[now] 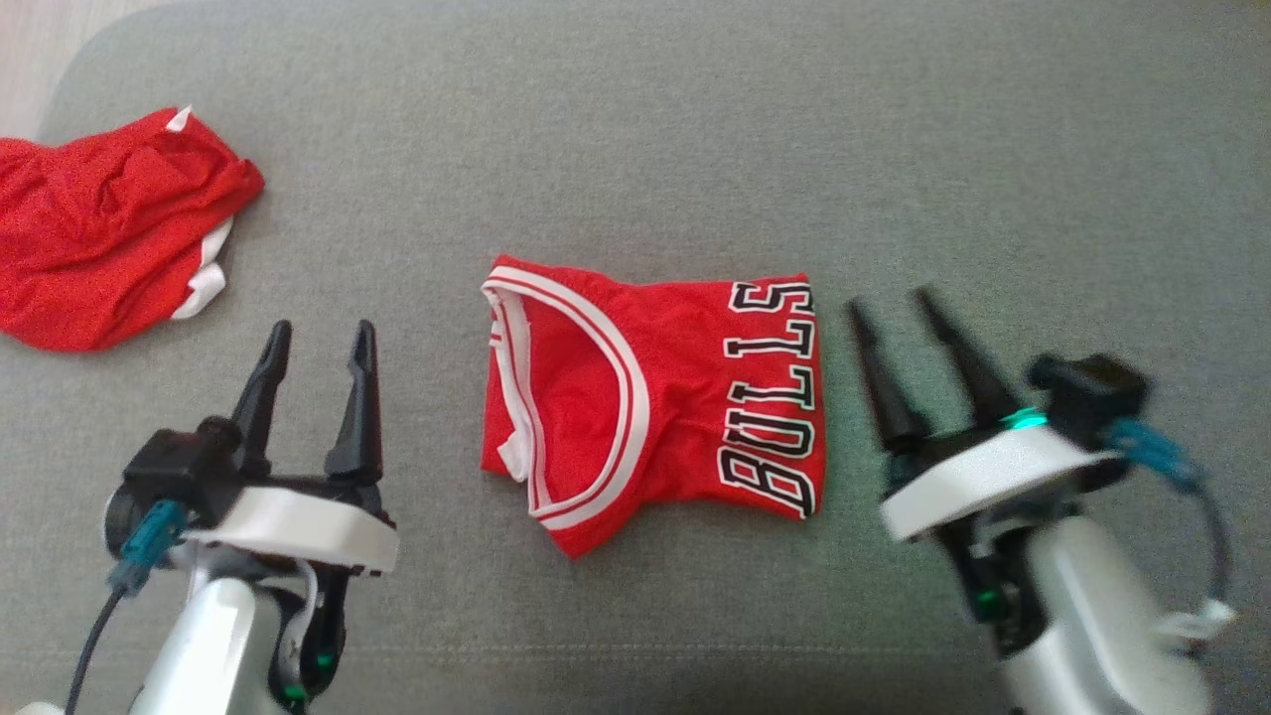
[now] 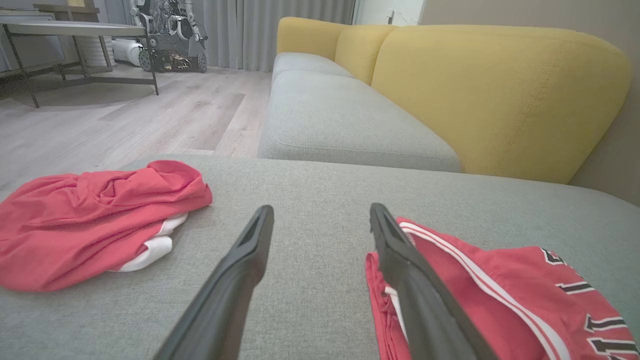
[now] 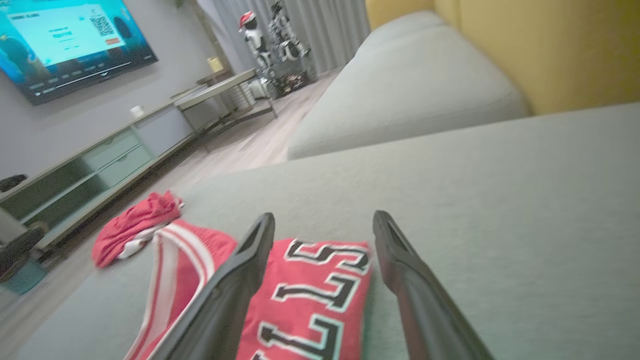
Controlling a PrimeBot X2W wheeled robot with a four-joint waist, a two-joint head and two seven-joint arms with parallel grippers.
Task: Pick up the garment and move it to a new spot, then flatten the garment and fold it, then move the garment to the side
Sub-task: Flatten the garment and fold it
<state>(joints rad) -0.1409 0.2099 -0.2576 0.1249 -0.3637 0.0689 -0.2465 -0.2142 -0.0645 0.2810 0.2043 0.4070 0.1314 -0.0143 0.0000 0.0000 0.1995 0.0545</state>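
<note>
- A folded red mesh jersey (image 1: 655, 397) with white-striped trim and black "BULLS" lettering lies mid-seat on the grey fabric sofa cushion (image 1: 635, 129).
- Its slightly longer axis runs left to right, with the trimmed opening leftward and the lettering along the right edge.
- The left fingers (image 1: 263, 382) stand apart, empty, near the trimmed end.
- The right fingers (image 1: 879, 372) are also spread and empty, just beside the lettered edge.

Jersey (image 1: 655, 397) on cushion (image 1: 695, 119) between left gripper (image 1: 323, 328) and right gripper (image 1: 891, 300); second garment (image 1: 99, 248) far left.
</note>
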